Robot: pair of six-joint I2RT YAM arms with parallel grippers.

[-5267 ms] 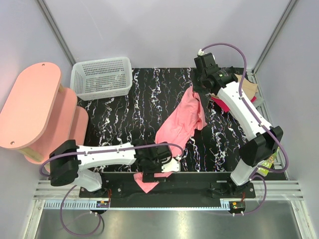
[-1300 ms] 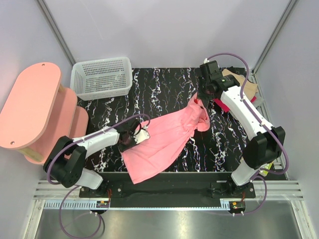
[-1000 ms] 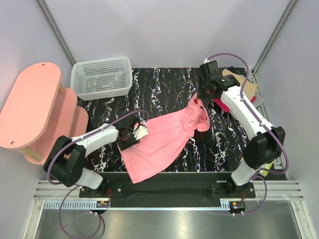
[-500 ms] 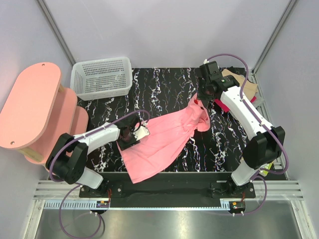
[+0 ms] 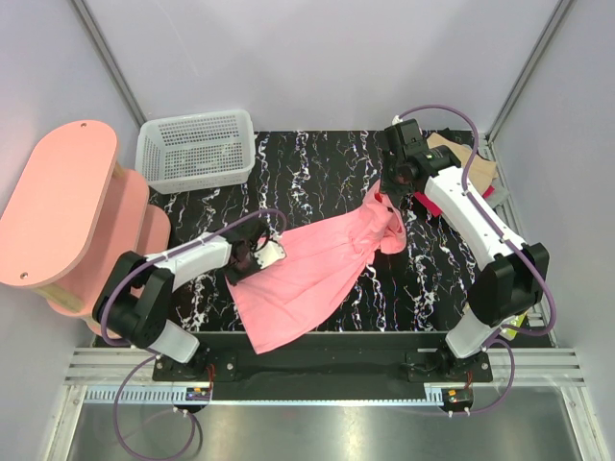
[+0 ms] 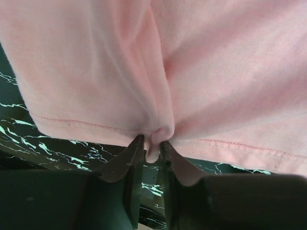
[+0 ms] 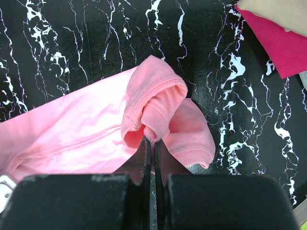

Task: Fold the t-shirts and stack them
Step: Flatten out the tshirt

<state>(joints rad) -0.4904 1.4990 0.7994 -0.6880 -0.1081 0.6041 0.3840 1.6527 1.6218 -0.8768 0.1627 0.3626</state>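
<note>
A bright pink t-shirt (image 5: pixel 307 274) lies spread diagonally across the black marble table (image 5: pixel 317 168). My left gripper (image 5: pixel 253 257) sits at the shirt's left edge. In the left wrist view the left gripper (image 6: pixel 152 146) pinches a small fold of the pink t-shirt's (image 6: pixel 201 72) hem. My right gripper (image 5: pixel 389 194) holds the shirt's far right end up. In the right wrist view the right gripper (image 7: pixel 151 139) is shut on a bunched ribbed edge of the pink t-shirt (image 7: pixel 81 129). Folded tan (image 5: pixel 471 163) and red (image 5: pixel 492 191) t-shirts lie at the back right.
A white mesh basket (image 5: pixel 197 149) stands at the back left. A pink oval-topped stool (image 5: pixel 58 206) stands off the table's left side. The folded red shirt (image 7: pixel 283 48) lies close to the right of the right gripper. Metal rails run along the near edge.
The left gripper's jaws have closed on the shirt's hem over the last second. Five seconds ago the shirt hung bunched from the right gripper; now it is stretched out between both.
</note>
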